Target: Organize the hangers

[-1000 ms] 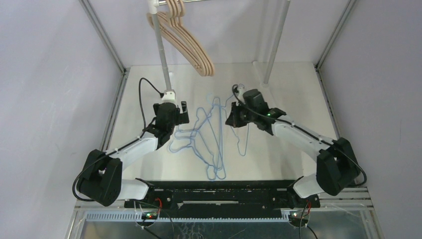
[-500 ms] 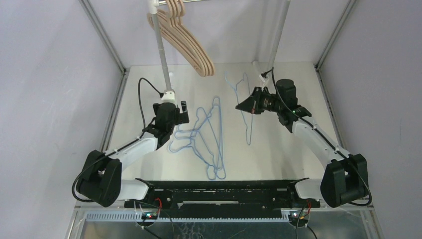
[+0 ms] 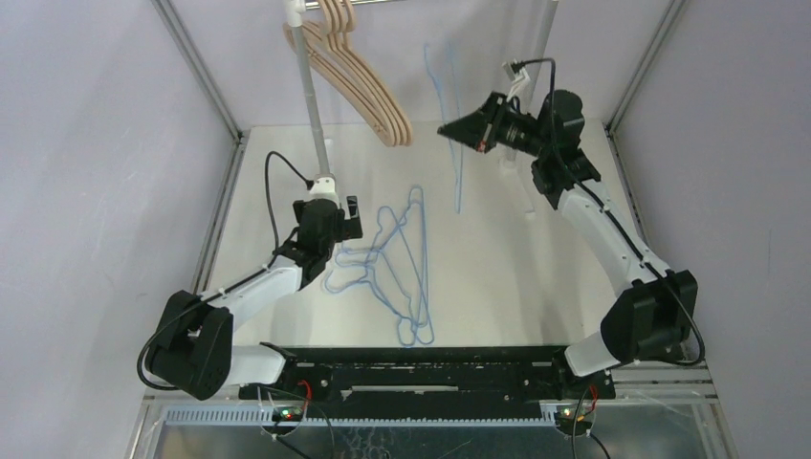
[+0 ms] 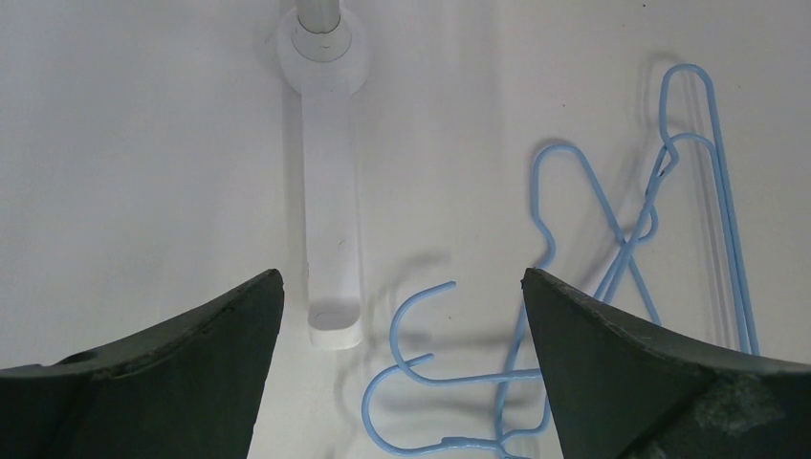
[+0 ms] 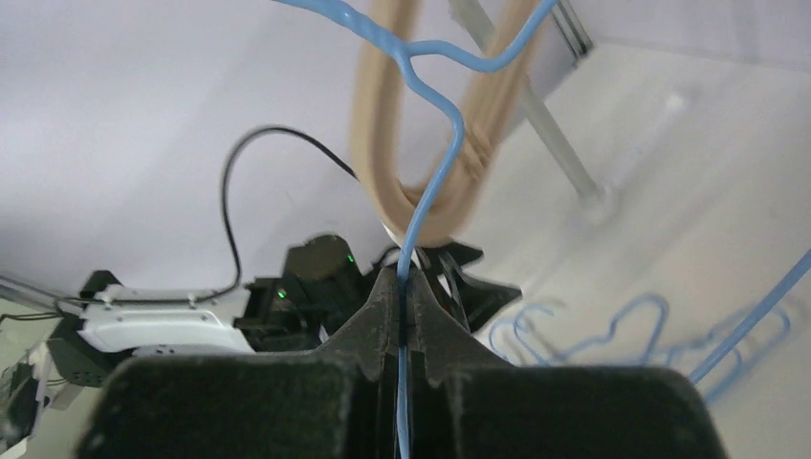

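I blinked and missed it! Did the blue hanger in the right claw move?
Yes. The blue hanger, pinched in the right gripper, went up and back from the blue pile, toward the wooden hangers.

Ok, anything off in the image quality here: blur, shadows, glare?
Top external: even light and no glare, though the held blue hanger reads faint against the pale background. Left wrist: sharp, with soft shadows beside the blue hangers on the table; the left tool is dark at the frame's bottom. Right wrist: the right tool and wooden hangers look soft.

Top camera looks down; both close wrist views share the blue hangers [image 4: 626, 251].
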Available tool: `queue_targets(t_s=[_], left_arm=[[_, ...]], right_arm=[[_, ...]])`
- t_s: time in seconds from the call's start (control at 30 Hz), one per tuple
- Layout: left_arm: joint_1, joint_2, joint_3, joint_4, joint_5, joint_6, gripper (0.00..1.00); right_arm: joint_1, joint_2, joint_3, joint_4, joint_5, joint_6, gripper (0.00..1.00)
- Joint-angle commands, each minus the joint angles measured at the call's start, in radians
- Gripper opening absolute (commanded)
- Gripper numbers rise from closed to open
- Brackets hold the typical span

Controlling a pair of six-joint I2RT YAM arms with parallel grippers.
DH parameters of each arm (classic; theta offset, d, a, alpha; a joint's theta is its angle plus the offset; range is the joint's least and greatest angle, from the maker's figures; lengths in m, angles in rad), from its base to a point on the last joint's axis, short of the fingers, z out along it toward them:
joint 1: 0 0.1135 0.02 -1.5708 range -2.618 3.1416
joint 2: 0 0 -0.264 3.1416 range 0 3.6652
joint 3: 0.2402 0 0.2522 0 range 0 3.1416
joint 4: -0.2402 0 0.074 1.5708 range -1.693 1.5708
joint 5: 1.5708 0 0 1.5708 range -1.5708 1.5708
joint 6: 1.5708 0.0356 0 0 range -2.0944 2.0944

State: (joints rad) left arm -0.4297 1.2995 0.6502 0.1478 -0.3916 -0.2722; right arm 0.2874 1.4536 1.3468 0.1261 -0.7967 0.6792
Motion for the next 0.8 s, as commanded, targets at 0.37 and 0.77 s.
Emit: queue_targets(t_s=[0.37, 0.77], left_arm=[[0.003, -0.021, 0.002, 0.029, -0.024, 0.0, 1.0], [0.003, -0.03, -0.001, 0.03, -0.017, -0.002, 1.0]], right_arm=[[0.001, 0.331, 0.484, 0.236, -0.127, 0.288, 0.0], [0.033, 0.557, 0.854, 0.087, -0.059, 0.298, 0.0]])
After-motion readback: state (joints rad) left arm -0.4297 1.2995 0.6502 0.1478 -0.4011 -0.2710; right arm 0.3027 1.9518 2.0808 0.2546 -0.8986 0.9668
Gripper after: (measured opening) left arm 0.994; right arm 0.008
